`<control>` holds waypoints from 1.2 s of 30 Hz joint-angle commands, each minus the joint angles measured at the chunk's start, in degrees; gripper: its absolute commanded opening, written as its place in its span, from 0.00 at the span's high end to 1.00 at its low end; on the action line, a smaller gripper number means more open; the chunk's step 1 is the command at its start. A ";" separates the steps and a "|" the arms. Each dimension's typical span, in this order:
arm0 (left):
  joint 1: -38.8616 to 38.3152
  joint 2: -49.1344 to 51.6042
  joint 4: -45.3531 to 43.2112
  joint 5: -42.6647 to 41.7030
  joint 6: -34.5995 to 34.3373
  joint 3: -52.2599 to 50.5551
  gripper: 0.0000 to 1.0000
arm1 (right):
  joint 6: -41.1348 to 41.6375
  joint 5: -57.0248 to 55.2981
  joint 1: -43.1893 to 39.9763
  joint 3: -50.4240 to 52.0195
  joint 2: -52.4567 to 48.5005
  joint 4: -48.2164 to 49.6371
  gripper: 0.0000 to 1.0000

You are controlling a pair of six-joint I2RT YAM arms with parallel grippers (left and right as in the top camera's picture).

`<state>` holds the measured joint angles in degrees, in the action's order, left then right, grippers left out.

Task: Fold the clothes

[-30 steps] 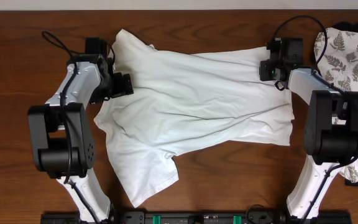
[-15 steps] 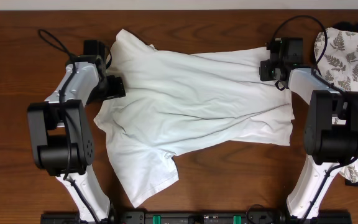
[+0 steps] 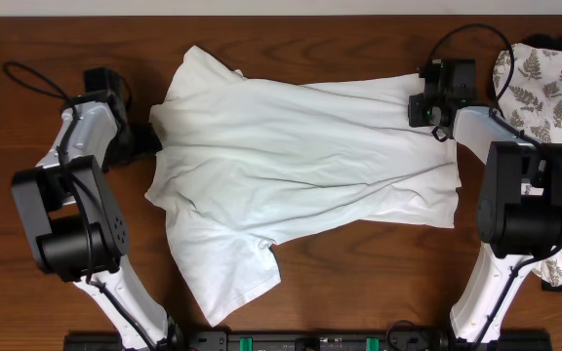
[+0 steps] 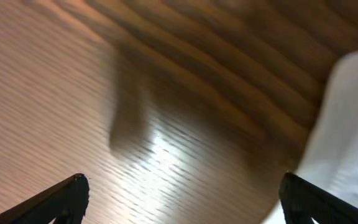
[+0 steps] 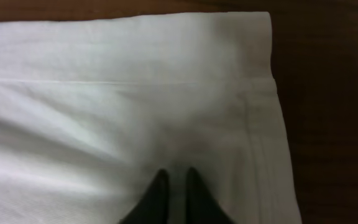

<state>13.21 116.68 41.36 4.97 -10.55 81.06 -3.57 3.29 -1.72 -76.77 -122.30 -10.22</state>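
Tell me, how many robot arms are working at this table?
2. The left arm stands beside one end of the white T-shirt; the right arm reaches the far corner at the shirt's other end. No others seem hidden.

The white short-sleeved T-shirt (image 3: 301, 166) is lying spread out sideways across the middle of the table (image 3: 359, 283), and it's looking plain white all over. Its hem (image 3: 454, 195) is facing right and running from far to near, with the far corner sitting flat on the wood. The far sleeve (image 3: 198, 63) is pointing up toward the far left, while the near sleeve (image 3: 227, 283) is jutting down toward the near edge. Long soft creases are running left to right across the body, which is narrowing toward the far right.
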 commanded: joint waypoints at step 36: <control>-9.03 -18.86 21.46 -19.45 -12.72 2.69 0.02 | 11.89 2.71 -4.96 -2.29 23.71 -43.12 0.16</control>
<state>5.76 97.51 61.63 -13.19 -20.78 84.42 5.82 5.63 -5.39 -78.91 -99.00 -50.59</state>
